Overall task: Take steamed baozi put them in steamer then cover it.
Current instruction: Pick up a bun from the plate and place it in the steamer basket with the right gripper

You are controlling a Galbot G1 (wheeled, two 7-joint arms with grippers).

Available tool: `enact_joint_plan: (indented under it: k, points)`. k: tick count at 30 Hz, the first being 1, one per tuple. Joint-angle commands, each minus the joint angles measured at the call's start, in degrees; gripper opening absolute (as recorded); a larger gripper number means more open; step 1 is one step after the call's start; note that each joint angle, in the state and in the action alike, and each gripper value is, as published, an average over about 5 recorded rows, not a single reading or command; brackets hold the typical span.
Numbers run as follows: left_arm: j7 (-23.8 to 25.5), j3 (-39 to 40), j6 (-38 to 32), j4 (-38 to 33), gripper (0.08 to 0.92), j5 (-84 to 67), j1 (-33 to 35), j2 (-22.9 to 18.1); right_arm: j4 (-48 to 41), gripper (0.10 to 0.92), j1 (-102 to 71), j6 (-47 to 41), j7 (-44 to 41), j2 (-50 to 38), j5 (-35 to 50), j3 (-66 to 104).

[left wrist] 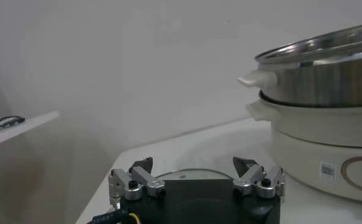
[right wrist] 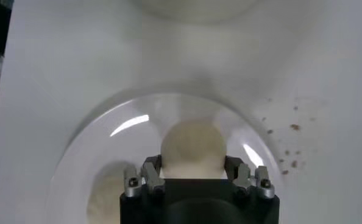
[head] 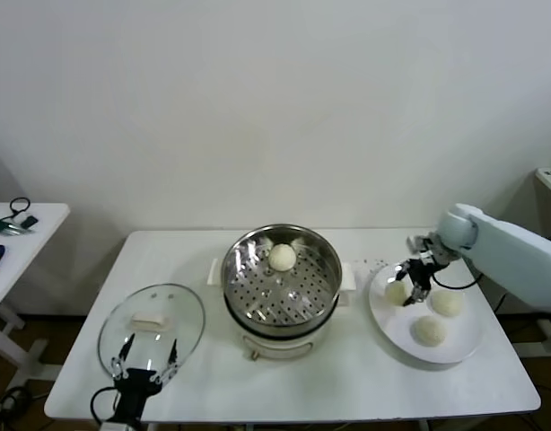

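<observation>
- Nearest, at the table's front edge: left gripper (head: 148, 364) parked, jaws wide apart, empty, just beside the cover (head: 152, 330), not yet lifted.
- Mid-table: steamer (head: 281, 280) uncovered, one baozi in the steamer (head: 283, 257) on the perforated tray near the far wall.
- To the right: plate (head: 394, 330) with three steamed baozi; right gripper (right wrist: 193, 173) clamped on the gripped baozi (right wrist: 193, 148), already being raised.
- Judged roughly a quarter done: three buns left to move, then covering.
</observation>
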Motion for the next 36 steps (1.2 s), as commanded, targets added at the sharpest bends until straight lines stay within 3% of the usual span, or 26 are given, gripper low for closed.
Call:
enact_joint_plan:
  k: [1, 11, 22, 36]
  points:
    - [0.03, 0.40, -0.04, -0.33, 0.823, 0.22, -0.05, 0.01, 4.51, 0.670, 27.45, -0.16, -0.90, 2.61, 17.62, -18.53]
    - [0.08, 1.09, -0.25, 0.24, 0.823, 0.22, -0.62, 0.17, 8.71, 0.670, 31.39, -6.13, 2.26, 12.74, 27.21, -21.15]
    - [0.10, 0.81, -0.62, 0.90, 0.823, 0.40, -0.54, 0.69, 3.94, 0.670, 21.78, -9.74, 7.03, 30.62, 29.73, -16.72]
    - [0.06, 0.41, -0.75, 0.49, 0.823, 0.49, -0.49, 1.03, 1.63, 0.670, 14.30, -10.33, 9.65, 37.16, 29.35, -18.85]
